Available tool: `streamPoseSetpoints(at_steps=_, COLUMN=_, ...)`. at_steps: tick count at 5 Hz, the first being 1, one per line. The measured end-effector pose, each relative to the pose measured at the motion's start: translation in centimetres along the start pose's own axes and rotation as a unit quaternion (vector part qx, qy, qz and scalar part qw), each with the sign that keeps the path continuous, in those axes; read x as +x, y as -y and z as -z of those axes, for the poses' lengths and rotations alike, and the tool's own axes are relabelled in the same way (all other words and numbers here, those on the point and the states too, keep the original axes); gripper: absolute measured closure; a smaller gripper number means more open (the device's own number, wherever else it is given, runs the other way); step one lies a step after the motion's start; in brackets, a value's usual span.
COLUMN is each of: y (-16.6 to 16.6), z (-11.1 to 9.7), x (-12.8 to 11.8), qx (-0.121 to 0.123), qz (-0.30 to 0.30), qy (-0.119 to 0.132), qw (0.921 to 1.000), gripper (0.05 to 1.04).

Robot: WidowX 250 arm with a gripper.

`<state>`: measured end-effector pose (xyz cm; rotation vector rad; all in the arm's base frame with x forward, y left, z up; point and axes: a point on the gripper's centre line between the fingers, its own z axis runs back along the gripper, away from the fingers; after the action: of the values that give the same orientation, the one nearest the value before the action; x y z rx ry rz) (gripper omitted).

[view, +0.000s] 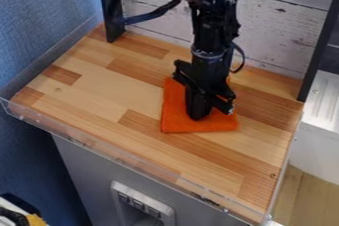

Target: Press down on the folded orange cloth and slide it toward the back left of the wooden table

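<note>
in the camera view i have the end effector hanging upright over the orange cloth, its tip against or just above the fabric; i cannot tell whether it is parted, closed or gripping. that steep pose seems chosen to meet the cloth from above, and the cloth's flat lie gives it level backing. around the cloth spreads the wood-block counter; beyond the cloth stand whitewashed planks, and well left of it, a blue wall.
</note>
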<state>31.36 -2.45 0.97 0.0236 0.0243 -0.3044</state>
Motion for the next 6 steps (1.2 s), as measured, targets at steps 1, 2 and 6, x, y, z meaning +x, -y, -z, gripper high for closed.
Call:
streamPoseSetpoints(at_steps=1, y=0.1, z=0.0, x=0.1, qx=0.001, qz=-0.011, qy=0.010, qw=0.9999, gripper=1.025)
streamPoseSetpoints(at_steps=2, y=-0.5, z=0.0, x=0.3, qx=0.000, qz=-0.032, qy=0.022, qw=0.9993, gripper=1.025)
streamPoseSetpoints(at_steps=6, y=-4.6, z=0.0, x=0.5, qx=-0.011, qz=-0.117, qy=0.024, qw=0.9928, gripper=1.025)
